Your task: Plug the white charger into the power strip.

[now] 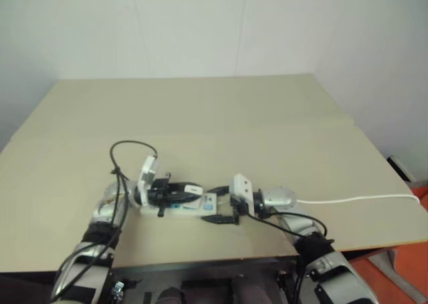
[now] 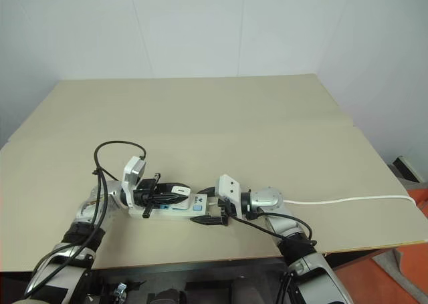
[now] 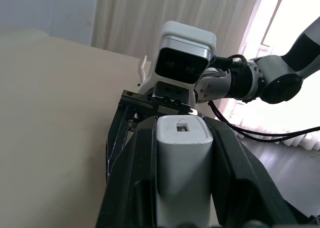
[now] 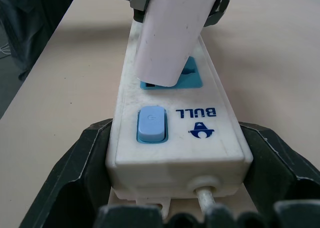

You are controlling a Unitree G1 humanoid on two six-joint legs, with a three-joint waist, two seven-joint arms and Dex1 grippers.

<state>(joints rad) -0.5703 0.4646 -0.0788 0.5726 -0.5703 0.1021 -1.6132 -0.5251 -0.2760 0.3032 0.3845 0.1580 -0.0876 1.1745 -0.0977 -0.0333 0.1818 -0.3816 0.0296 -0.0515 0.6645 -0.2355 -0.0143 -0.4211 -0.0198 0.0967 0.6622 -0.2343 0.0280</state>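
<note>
Right wrist view gives me the clearest read: the power strip (image 4: pixel 175 123) lies flat on the table (image 1: pixel 221 110), and my right end effector (image 4: pixel 175 188) has its two black fingers spread wide on either side of the strip's cable end, pressed against its flanks, so I read it as clamped on the strip. Nearest that end of the strip sits the blue switch (image 4: pixel 151 124), beside a printed logo, and the thin white cable (image 1: pixel 354 200) leaves the strip there and runs off toward the table's right edge.

Just past the switch along the strip, the white charger (image 4: pixel 172 35) stands tilted over the first blue socket (image 4: pixel 192 77), its lower end touching or almost touching the socket face; I cannot tell whether the prongs are in.

From the left wrist camera, I see my left end effector (image 3: pixel 182 188) closed tight on the charger, one black finger on each side of it. From the head camera, both end effectors meet over the strip, which lies near the table's front edge, left arm at the strip's left, right arm at its right.
</note>
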